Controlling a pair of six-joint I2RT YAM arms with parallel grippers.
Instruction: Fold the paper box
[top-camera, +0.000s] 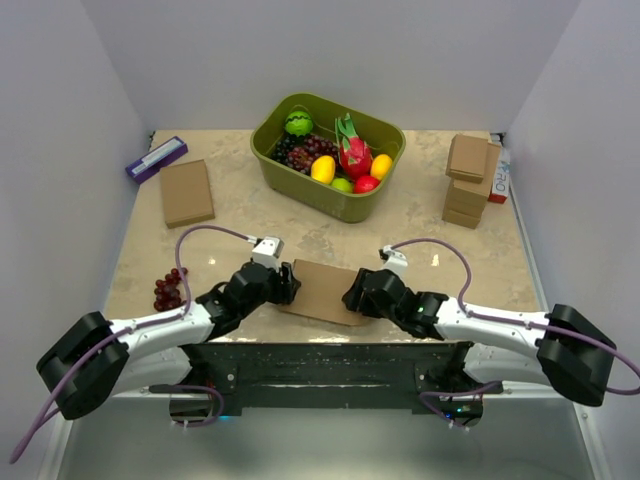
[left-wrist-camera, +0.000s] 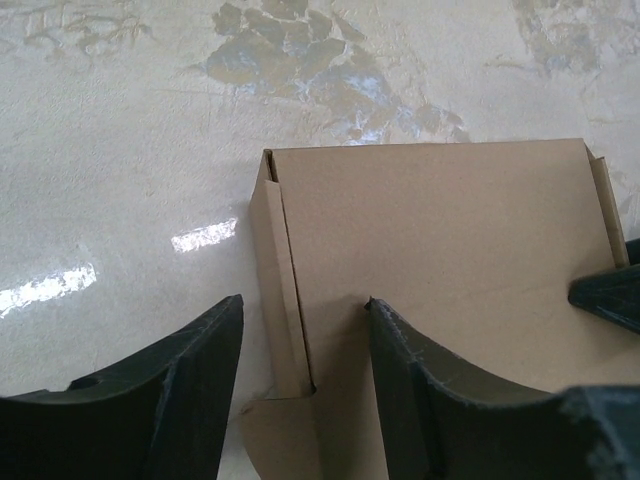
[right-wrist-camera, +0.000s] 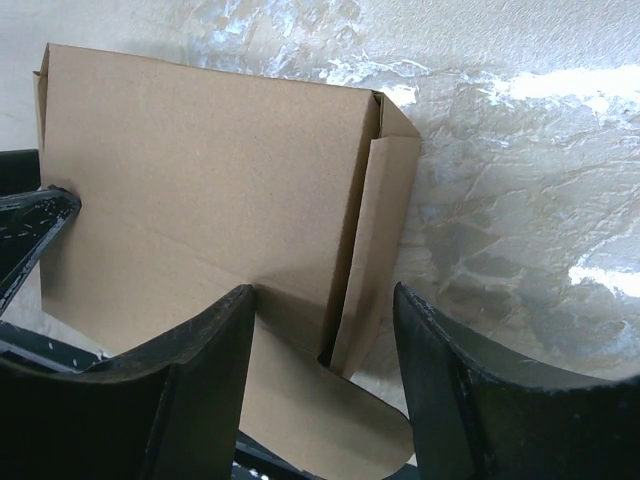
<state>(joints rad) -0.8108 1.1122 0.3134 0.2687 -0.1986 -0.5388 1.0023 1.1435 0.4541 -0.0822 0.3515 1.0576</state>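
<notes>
We find the paper box (top-camera: 322, 290) at the middle of the bench's (top-camera: 240, 225) near edge, long axis running arm to arm. The left claw (left-wrist-camera: 302, 310) and right claw (right-wrist-camera: 322, 295), both wide, each straddle its nearer end.

1 camera looks down on the whole tabletop (top-camera: 240, 210). 2 wrist cameras sit close, sharing the paper box (left-wrist-camera: 440, 260) from opposite ends.

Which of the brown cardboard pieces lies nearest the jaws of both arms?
The paper box at the near edge; the flat box lies far left, the stacked boxes far right.
</notes>
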